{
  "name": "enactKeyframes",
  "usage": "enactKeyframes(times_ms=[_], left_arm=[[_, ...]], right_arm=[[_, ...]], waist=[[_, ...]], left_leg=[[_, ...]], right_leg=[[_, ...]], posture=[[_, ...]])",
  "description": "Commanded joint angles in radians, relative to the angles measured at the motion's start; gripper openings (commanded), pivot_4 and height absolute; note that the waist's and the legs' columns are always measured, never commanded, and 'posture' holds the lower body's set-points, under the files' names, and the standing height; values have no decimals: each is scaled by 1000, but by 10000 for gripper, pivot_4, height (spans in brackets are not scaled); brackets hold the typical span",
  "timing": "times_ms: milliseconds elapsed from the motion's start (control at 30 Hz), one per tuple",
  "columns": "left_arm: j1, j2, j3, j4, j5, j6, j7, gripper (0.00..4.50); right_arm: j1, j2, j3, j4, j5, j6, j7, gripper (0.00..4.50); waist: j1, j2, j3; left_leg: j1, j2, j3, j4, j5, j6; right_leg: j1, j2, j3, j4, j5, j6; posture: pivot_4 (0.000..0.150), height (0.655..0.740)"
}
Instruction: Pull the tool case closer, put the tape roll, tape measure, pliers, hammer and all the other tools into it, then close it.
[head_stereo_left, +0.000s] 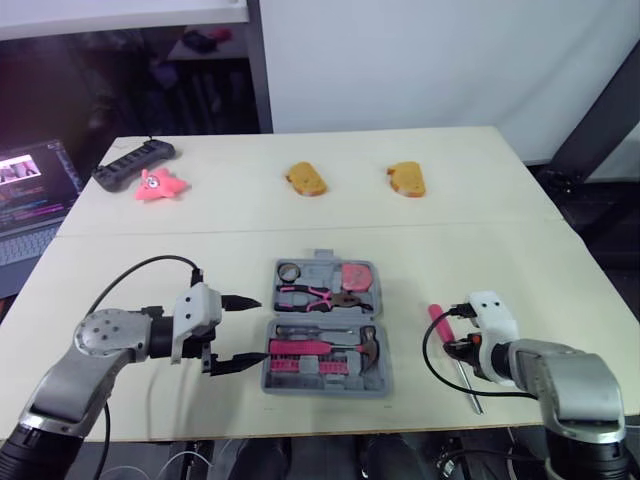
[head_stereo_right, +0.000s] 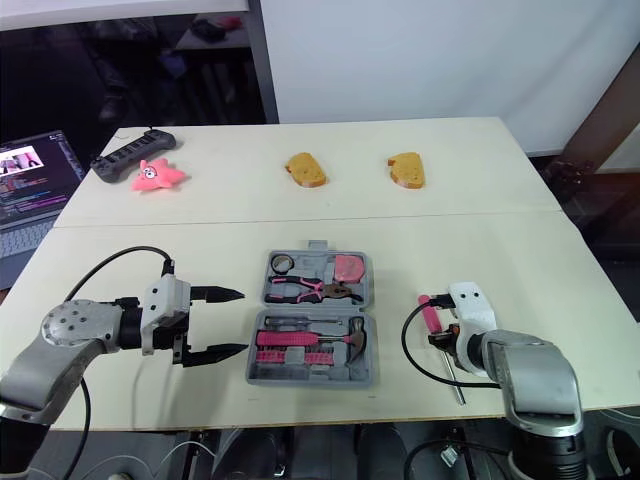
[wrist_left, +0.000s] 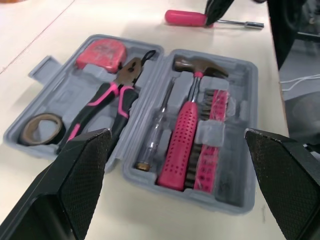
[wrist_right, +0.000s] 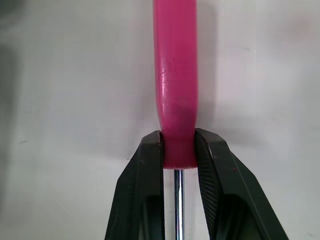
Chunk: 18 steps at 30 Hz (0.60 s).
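The left gripper (head_stereo_left: 245, 330) hovers wide open just left of the case (head_stereo_left: 322, 389), which lies open with most tools inside. Right of it, the right gripper (wrist_right: 178, 147) is closed on the pink handle of the screwdriver (head_stereo_left: 438, 322), lying on the table (head_stereo_left: 300, 220). I judge this last tool must next be lifted and carried into a free slot

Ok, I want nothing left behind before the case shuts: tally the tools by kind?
tape roll: 1
tape measure: 1
pliers: 1
hammer: 1
clear tester screwdriver: 1
bit rack: 1
pink-handled driver, in right claw: 1
Total: 7
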Motion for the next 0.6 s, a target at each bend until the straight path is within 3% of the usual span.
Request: enactKeyframes(times_ms=[33,67,133,200,367,467,600], left_arm=[[1,4,4,-31,-3,2,5,45000],[3,5,5,-34,-3,3,7,45000],[6,7,7,-39,-3,4,9,45000],[5,9,10,-40,-5,7,8,45000],[-8,12,12,-21,-5,6,-2,45000],[-17,10,8,-13,-4,8,-7,45000],[-32,6,-1,-8,-9,17,-13,45000]], right_arm=[[-16,67,18,-12,-24,7,-112,3838],[-16,92,15,-15,-25,7,-133,3838],[-2,88,27,-35,-20,7,-156,14164],[12,71,29,-83,-2,7,-158,21675],[94,70,-6,-323,50,6,-139,44452],[171,104,-1,-418,57,-35,-158,44452],[342,211,18,-435,60,-315,-199,44452]], waist=[[-5,-2,-1],[-5,-3,-2],[-4,-4,-2],[-2,-3,-3],[4,-2,-2],[3,-2,-2],[2,-2,-3]], left_leg=[[0,1,0,0,0,0],[0,1,0,0,0,0],[1,1,0,0,0,0],[1,1,0,0,0,0],[0,1,-1,0,0,0],[0,1,-1,0,0,0],[1,2,-1,-1,0,0]], right_leg=[[0,1,0,0,0,0],[0,1,0,0,0,-1],[0,2,0,0,1,-1],[0,1,0,0,1,-1],[0,2,0,0,0,-1],[0,2,0,0,0,-1],[0,2,-1,1,0,-1]], posture=[[1500,7400],[1500,7400],[1500,7400],[1500,7400],[1500,7400],[1500,7400],[1500,7400]])
